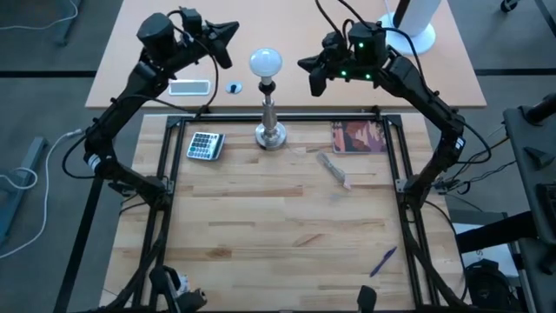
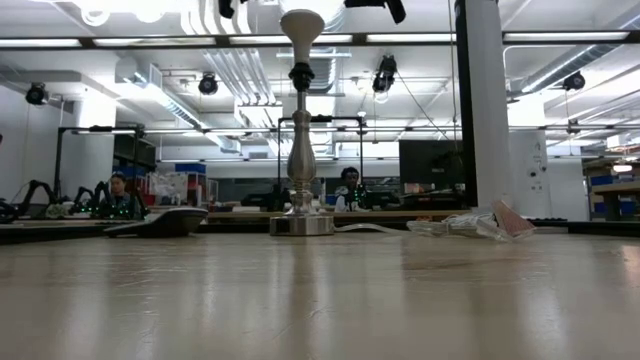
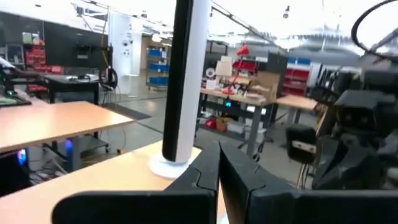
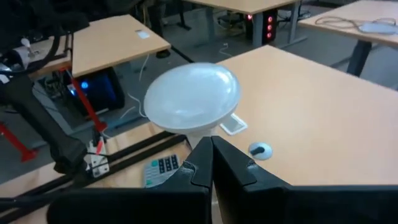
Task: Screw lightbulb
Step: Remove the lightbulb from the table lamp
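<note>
A purple pen (image 1: 383, 260) lies near the counter's (image 1: 278, 226) near right corner. Farther in, toward the far edge, a calculator (image 1: 205, 145) sits left of the silver stand (image 1: 270, 122), with a clear wrapper (image 1: 334, 167) and a reddish booklet (image 1: 360, 137) to the stand's right. The lightbulb (image 1: 265, 63) sits upright on top of the stand, its base in the socket. The left claw (image 1: 228, 42) hangs in the air just left of the bulb, fingers pressed together, not touching it. The right claw (image 1: 309, 73) hangs just right of the bulb, fingers also pressed together and empty; in the right wrist view the bulb's dome (image 4: 191, 98) lies directly ahead of the fingertips (image 4: 211, 155), apart from them. Beyond, a tan table (image 1: 452, 61) carries a white cylinder (image 1: 415, 22).
</note>
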